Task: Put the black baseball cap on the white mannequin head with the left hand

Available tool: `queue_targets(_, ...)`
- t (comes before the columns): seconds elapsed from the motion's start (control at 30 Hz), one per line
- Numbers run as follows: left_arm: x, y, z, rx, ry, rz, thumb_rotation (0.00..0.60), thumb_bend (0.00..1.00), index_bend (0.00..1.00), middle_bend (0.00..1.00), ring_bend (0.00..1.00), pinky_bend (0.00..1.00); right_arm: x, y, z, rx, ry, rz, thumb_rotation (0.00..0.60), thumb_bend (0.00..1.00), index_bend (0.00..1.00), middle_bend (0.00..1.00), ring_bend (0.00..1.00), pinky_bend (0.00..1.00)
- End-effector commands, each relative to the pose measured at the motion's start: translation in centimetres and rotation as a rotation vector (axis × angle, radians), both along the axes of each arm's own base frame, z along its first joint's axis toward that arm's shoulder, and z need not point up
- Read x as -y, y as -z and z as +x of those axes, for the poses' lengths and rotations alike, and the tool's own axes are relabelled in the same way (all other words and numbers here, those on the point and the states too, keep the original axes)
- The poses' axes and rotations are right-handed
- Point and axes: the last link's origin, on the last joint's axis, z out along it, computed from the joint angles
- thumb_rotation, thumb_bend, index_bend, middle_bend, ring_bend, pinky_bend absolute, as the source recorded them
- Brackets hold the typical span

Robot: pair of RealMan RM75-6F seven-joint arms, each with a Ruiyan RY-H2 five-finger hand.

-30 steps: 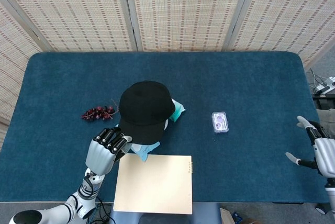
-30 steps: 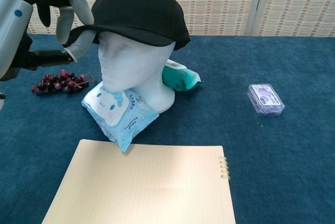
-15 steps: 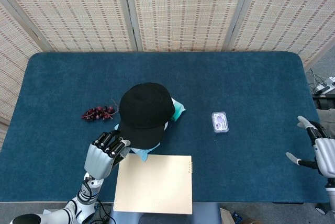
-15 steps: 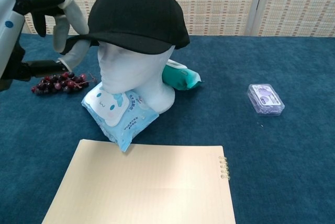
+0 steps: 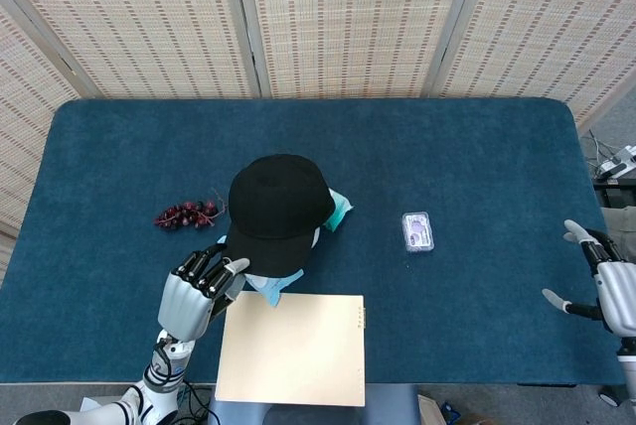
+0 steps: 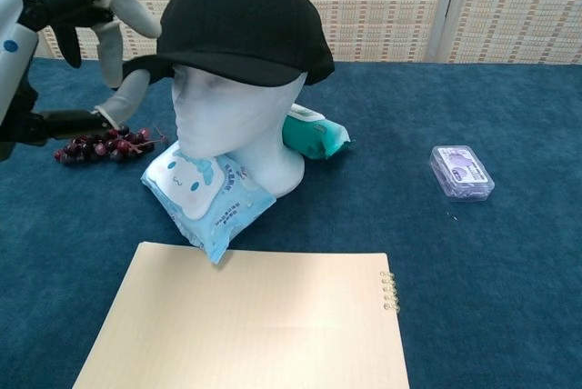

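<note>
The black baseball cap (image 5: 278, 207) (image 6: 241, 16) sits on the white mannequin head (image 6: 227, 116), brim pointing toward the table's front left. My left hand (image 5: 199, 291) (image 6: 55, 34) hovers at the brim's tip. One of its fingers (image 6: 132, 12) is raised above the brim and its thumb (image 6: 116, 103) lies below it, with nothing gripped between them. My right hand (image 5: 611, 291) hovers above the table's far right edge, fingers spread and holding nothing; the chest view does not show it.
A bunch of dark grapes (image 5: 186, 215) (image 6: 100, 145) lies left of the head. A light blue wipes pack (image 6: 205, 194) and a teal pack (image 6: 314, 134) lean against its base. A tan spiral notebook (image 5: 293, 348) lies in front, a small purple box (image 5: 417, 231) to the right.
My left hand has let go of the brim, its fingers spreading apart, and drawn slightly back. The cap has settled level on the mannequin head. The right hand has not moved.
</note>
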Motion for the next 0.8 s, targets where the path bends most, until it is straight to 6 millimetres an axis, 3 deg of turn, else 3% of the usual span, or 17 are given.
queue_targets(0.03, 0.0, 0.0, 0.0, 0.004, -0.001, -0.008, 0.600, 0.39, 0.36, 0.54, 0.34, 0.56, 0.0, 0.0, 0.0, 0.000, 0.001, 0.000, 0.600, 0.03, 0.08, 0.26, 0.14, 0.50)
queue_targets(0.2, 0.2, -0.2, -0.1, 0.009, -0.005, -0.022, 0.600, 0.39, 0.27, 0.45, 0.32, 0.54, 0.0, 0.0, 0.0, 0.001, 0.000, 0.000, 0.600, 0.03, 0.08, 0.26, 0.14, 0.50)
queue_targets(0.8, 1.2, -1.7, -2.6, -0.021, -0.135, -0.068, 0.600, 0.39, 0.14, 0.31, 0.23, 0.46, 0.0, 0.1, 0.1, -0.004, -0.002, 0.002, 0.600, 0.03, 0.08, 0.26, 0.14, 0.50)
